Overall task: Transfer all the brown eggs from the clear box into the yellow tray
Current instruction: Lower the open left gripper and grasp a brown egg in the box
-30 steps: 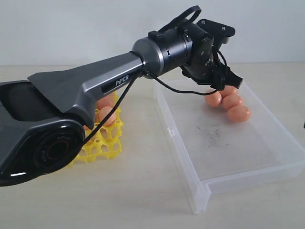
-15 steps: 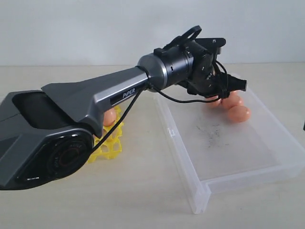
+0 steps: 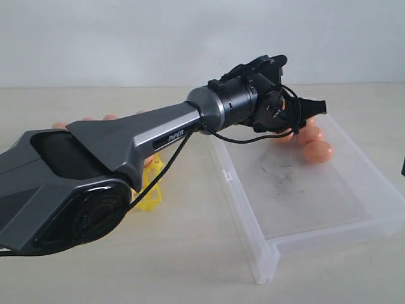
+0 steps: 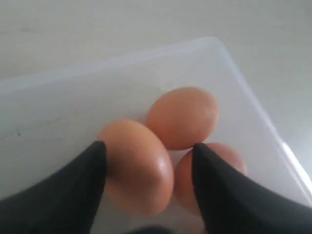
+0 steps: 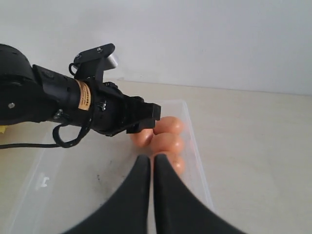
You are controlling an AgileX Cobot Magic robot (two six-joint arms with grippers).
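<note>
Four brown eggs [image 4: 183, 117] lie bunched in a far corner of the clear box [image 4: 253, 97]. My left gripper [image 4: 148, 145] is open and low over them. One egg [image 4: 139, 165] sits between its black fingers [image 4: 85, 187] and another lies partly behind the other finger. In the exterior view the left gripper [image 3: 304, 111] hangs over the eggs [image 3: 316, 151] in the clear box [image 3: 266, 253]. The yellow tray [image 3: 150, 190] is mostly hidden behind the left arm; egg tops [image 3: 82, 120] show above it. My right gripper [image 5: 151, 158] is shut and empty, held high off to the right of the box.
The left arm [image 3: 126, 152] spans the table from the front left to the box's far corner. Dark scuff marks [image 3: 278, 174] mark the box floor. The table [image 3: 190, 266] is pale beige with a white wall behind.
My left gripper has dropped lower and levelled out over the eggs in the box corner, staying open. The arm's bulk has shifted across the yellow tray, hiding more of it. The right gripper stays shut.
</note>
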